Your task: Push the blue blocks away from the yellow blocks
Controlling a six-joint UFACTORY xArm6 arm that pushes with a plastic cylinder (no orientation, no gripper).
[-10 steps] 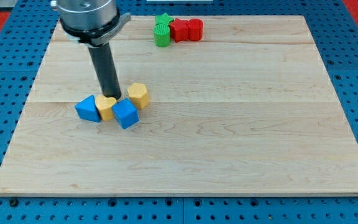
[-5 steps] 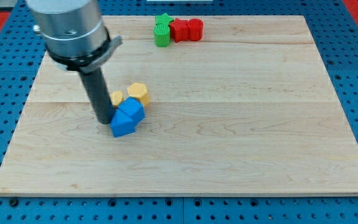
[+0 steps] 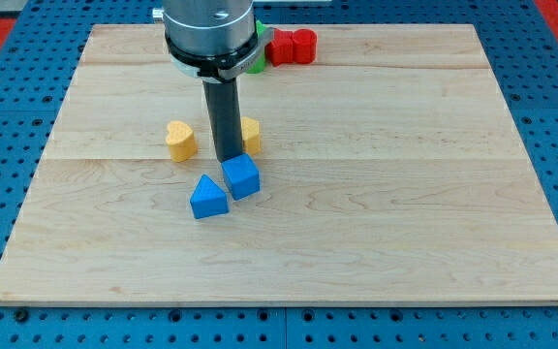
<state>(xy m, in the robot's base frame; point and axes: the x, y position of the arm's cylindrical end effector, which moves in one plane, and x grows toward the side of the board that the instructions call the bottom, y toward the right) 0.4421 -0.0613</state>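
Two blue blocks lie side by side near the board's middle left: a triangular one [image 3: 207, 197] and a cube-like one [image 3: 242, 176] to its right. A yellow heart-shaped block [image 3: 179, 140] sits up and to the left of them. A second yellow block [image 3: 251, 134] is partly hidden behind the rod. My tip [image 3: 228, 159] stands just above the blue cube, touching or nearly touching its top edge, between the two yellow blocks.
At the view's top, red blocks [image 3: 291, 46] sit by a green block [image 3: 257, 60] that the arm's body mostly hides. The wooden board [image 3: 376, 194] lies on a blue pegboard.
The rod has swung from the left of the cluster to between the yellow blocks. The blue blocks now lie below the yellow ones, and the yellow heart sits further left.
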